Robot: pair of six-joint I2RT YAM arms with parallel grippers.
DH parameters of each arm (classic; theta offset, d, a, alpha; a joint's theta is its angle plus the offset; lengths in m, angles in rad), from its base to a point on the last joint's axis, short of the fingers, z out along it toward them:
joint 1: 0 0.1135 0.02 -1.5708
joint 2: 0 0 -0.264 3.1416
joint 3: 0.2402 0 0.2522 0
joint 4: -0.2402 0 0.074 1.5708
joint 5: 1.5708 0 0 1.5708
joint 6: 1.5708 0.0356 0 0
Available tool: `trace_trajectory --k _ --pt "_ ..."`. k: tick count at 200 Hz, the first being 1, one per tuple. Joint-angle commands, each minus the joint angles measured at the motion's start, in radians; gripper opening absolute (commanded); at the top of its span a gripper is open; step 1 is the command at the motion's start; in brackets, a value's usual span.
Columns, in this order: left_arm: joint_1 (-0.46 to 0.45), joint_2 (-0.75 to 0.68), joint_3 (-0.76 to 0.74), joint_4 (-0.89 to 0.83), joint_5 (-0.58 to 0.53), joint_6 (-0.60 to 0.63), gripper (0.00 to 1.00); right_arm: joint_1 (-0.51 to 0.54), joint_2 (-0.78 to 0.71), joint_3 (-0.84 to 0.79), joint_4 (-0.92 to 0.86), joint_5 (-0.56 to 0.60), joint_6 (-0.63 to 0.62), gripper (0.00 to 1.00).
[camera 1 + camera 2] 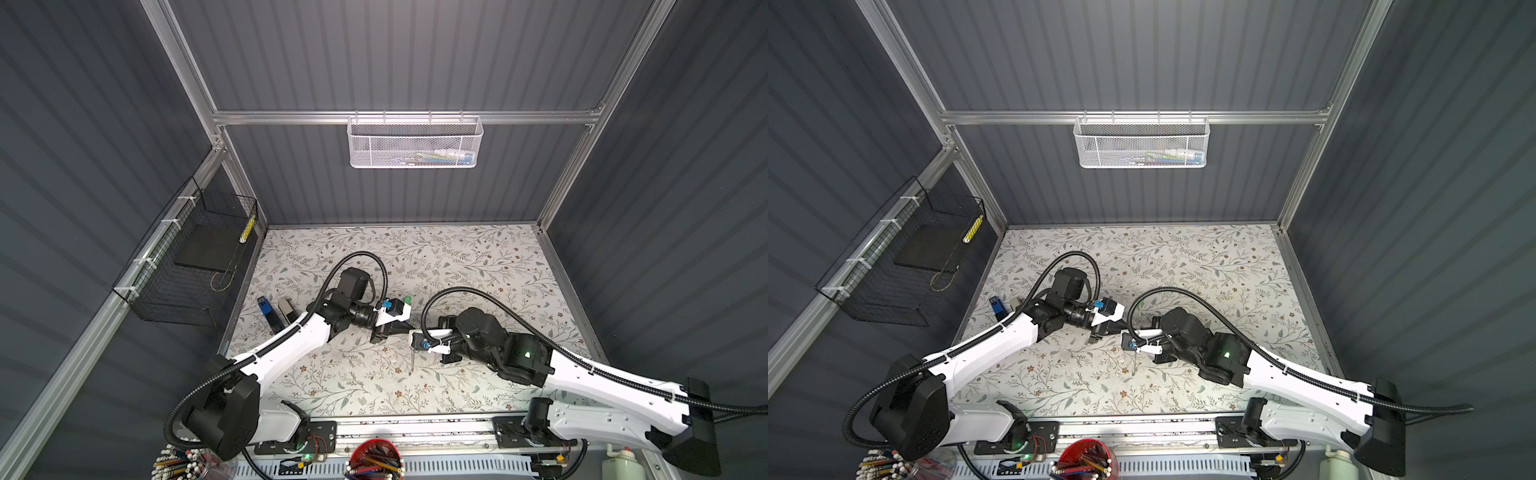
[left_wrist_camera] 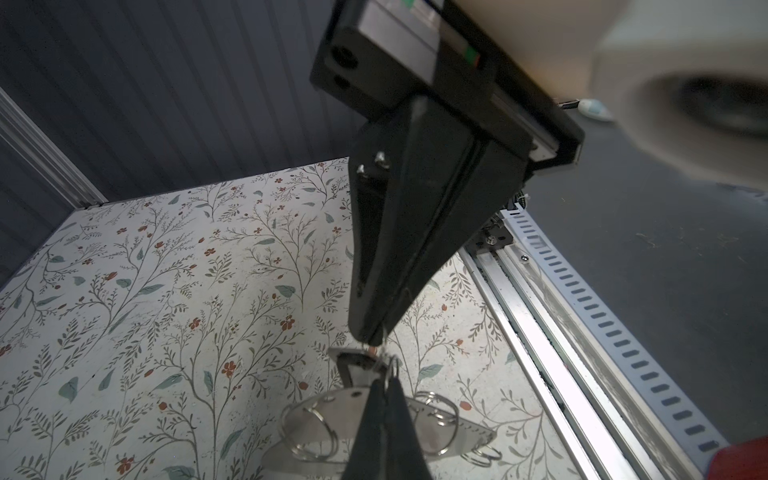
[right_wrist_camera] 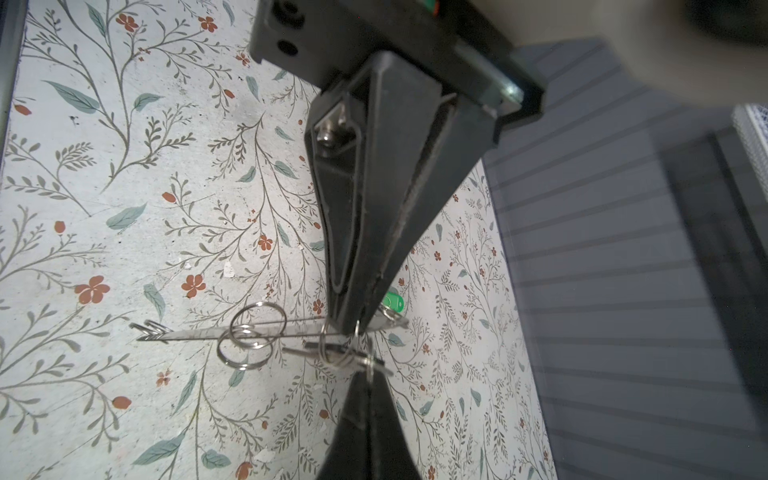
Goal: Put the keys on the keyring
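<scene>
Two hands meet in mid-air over the bench [image 1: 457, 266]. My left hand [image 3: 358, 328] is clenched on the keyring [image 3: 195, 332], seen edge-on with its loops dangling. My right hand [image 2: 374, 343] is clenched on the key with the dark-rimmed tag [image 2: 353, 365], held close against those loops. I judge threading to be under way but not finished (I can't see metal actually inside a loop). The green-tagged key [image 3: 394, 301] seems to lie on the bench beyond, untouched. Both sets of fingertips crowd the joint, and the key's blade is hard to make out.
</scene>
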Motion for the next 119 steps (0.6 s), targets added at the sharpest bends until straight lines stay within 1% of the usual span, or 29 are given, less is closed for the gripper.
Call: trace_trajectory --k 1,39,78,119 --pt "0.002 0.006 0.027 0.006 0.008 -0.013 0.00 0.009 -0.006 0.007 0.011 -0.003 -0.003 0.00" --pt "0.002 -0.002 0.020 0.041 0.007 -0.045 0.00 0.029 0.021 0.007 -0.011 0.022 -0.015 0.00" --pt "0.004 -0.005 0.015 0.047 0.002 -0.054 0.00 0.040 0.003 -0.013 0.002 0.045 -0.025 0.00" --pt "0.009 -0.009 0.007 0.087 0.011 -0.090 0.00 0.048 -0.010 -0.030 -0.010 0.053 -0.034 0.00"
